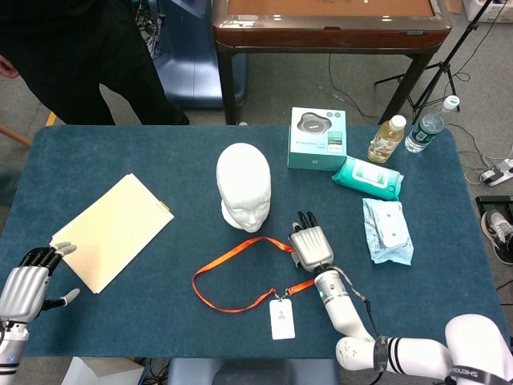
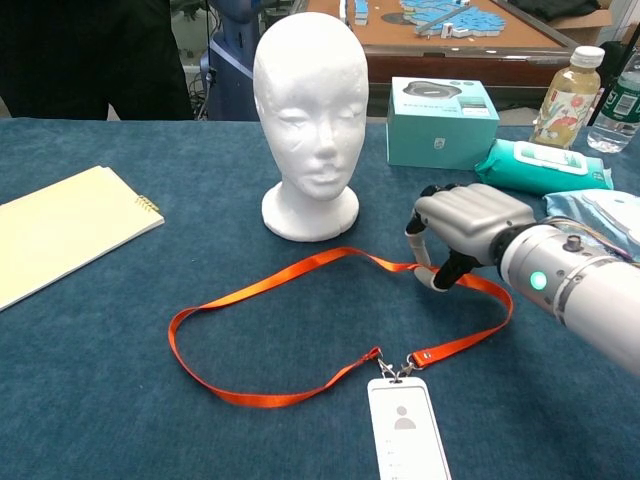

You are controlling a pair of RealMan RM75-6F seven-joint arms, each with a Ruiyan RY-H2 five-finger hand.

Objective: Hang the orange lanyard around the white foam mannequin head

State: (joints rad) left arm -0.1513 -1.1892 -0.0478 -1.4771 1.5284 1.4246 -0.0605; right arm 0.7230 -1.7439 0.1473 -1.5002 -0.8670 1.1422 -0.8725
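The white foam mannequin head [image 1: 244,188] [image 2: 310,110] stands upright mid-table, facing me. In front of it the orange lanyard [image 1: 240,255] [image 2: 270,285] lies in a loop on the blue cloth, its white badge [image 1: 281,319] [image 2: 405,430] at the near side. My right hand [image 1: 311,247] [image 2: 465,225] is at the loop's right end, fingers curled around the strap, which is raised slightly off the cloth there. My left hand [image 1: 28,281] hovers at the table's near left corner, fingers apart and holding nothing, and shows only in the head view.
A yellow folder [image 1: 112,228] [image 2: 60,225] lies at the left. Behind and right of the head are a teal box [image 1: 317,138], a wipes pack [image 1: 367,176], a tissue pack [image 1: 386,231] and two bottles [image 1: 386,138]. A person [image 1: 80,56] stands behind the table's far left.
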